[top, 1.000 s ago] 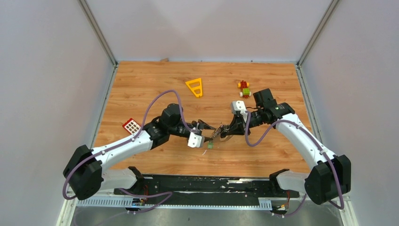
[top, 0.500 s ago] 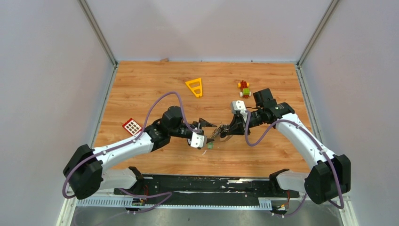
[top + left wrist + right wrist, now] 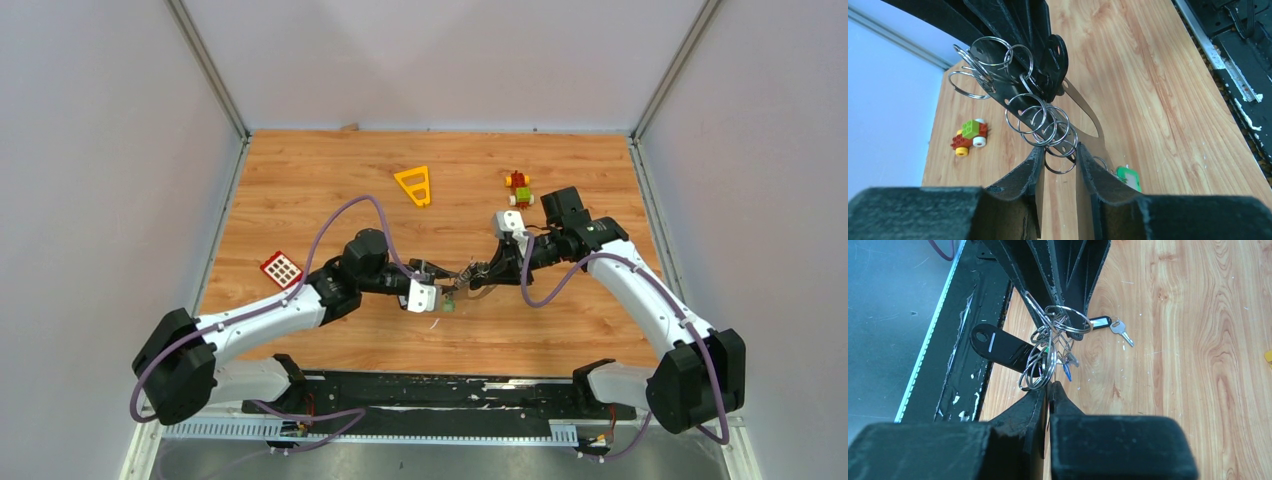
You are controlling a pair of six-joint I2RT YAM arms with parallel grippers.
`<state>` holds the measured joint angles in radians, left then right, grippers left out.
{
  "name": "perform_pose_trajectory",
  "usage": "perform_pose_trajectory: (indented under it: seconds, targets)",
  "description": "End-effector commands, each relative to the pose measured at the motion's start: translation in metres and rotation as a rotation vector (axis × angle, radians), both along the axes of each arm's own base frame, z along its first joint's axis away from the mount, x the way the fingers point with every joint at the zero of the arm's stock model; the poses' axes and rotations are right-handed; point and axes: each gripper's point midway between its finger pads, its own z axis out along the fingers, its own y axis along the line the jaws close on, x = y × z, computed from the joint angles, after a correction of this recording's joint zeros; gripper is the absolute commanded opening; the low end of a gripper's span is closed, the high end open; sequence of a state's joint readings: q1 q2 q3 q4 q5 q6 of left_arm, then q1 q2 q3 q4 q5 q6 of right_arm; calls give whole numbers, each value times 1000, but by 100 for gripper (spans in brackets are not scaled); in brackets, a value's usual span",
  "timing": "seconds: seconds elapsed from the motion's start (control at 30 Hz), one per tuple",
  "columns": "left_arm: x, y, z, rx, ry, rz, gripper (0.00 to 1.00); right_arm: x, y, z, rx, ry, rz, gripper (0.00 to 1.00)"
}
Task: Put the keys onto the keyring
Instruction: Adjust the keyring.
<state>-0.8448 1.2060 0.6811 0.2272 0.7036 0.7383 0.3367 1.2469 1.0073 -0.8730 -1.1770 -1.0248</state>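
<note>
Above the table's middle, the silver keyring [image 3: 463,275] [image 3: 1083,107] hangs between both grippers. My right gripper [image 3: 480,271] [image 3: 1050,387] is shut on one end of it. Several split rings [image 3: 1045,122] are strung along it. My left gripper [image 3: 442,279] [image 3: 1060,152] straddles the other end, and its fingers [image 3: 1034,165] touch both sides of the lowest split ring [image 3: 1060,171]. A blue tag [image 3: 1066,371] and a black tag [image 3: 998,347] dangle from the bunch. A green-tagged key [image 3: 447,305] [image 3: 1128,177] hangs from the bunch too. A black-tagged key [image 3: 1110,326] lies on the table.
A yellow triangle frame [image 3: 414,185] and a red-green-yellow block figure [image 3: 518,188] [image 3: 968,136] lie farther back. A red-and-white grid tile [image 3: 281,268] sits left of the left arm. The black base rail [image 3: 430,395] runs along the near edge.
My left gripper has slid a little right onto the keyring's end. Its jaws widened, then narrowed round a split ring. The right arm has held almost still.
</note>
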Motion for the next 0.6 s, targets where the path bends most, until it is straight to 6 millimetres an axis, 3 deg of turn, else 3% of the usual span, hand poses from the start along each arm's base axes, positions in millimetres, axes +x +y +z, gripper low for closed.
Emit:
perform_pose_trajectory:
  seconds: [0.0, 0.1, 0.33, 0.57]
  targets:
    - [1, 5, 17, -38, -33, 36, 31, 4, 2, 20, 53, -41, 4, 0]
    - [0, 5, 18, -39, -33, 31, 36, 5, 1, 18, 48, -39, 2, 0]
    - [-5, 10, 18, 11, -18, 12, 37, 13, -1, 15, 15, -62, -37, 0]
    - [-27, 9, 8, 103, 248, -35, 23, 41, -3, 23, -16, -152, -143, 6]
